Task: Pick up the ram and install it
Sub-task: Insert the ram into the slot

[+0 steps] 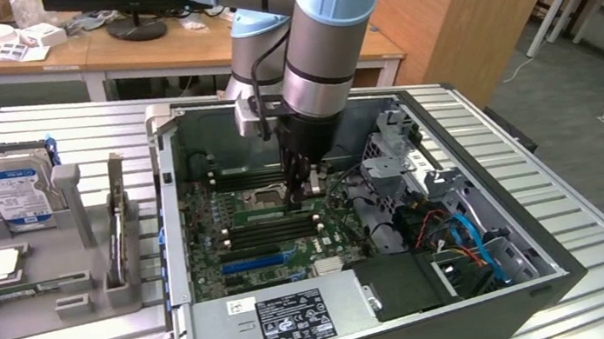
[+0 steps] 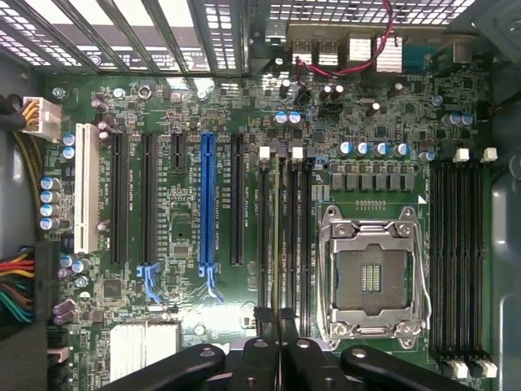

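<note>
The ram [image 1: 266, 213]: a thin, narrow green circuit-board stick, set on its long edge inside the open computer case [image 1: 548, 264]. It runs along the memory slots [image 1: 269, 229] just beside the processor socket [image 1: 268, 196], one end pinched between the closed fingers of the gripper [image 2: 273, 324]. Whether it is fully seated cannot be told.

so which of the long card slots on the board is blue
The blue slot, flanked by black slots; the others are black, bar one white slot at the row's end.
</note>
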Robot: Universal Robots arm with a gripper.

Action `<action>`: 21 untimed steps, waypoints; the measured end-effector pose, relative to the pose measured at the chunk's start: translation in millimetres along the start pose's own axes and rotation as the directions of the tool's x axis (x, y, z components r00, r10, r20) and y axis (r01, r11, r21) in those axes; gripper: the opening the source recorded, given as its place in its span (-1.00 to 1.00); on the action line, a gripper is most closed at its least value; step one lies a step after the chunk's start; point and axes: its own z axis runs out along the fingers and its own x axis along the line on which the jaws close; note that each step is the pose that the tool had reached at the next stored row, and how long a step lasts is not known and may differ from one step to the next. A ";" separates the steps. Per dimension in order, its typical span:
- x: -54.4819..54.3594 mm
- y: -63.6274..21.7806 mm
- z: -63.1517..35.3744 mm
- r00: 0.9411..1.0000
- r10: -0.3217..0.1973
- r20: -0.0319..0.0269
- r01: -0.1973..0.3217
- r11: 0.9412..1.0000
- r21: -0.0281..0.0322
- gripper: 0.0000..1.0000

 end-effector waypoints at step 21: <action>0.4 0.0 0.1 1.000 -0.020 -0.001 0.020 1.000 -0.001 -0.76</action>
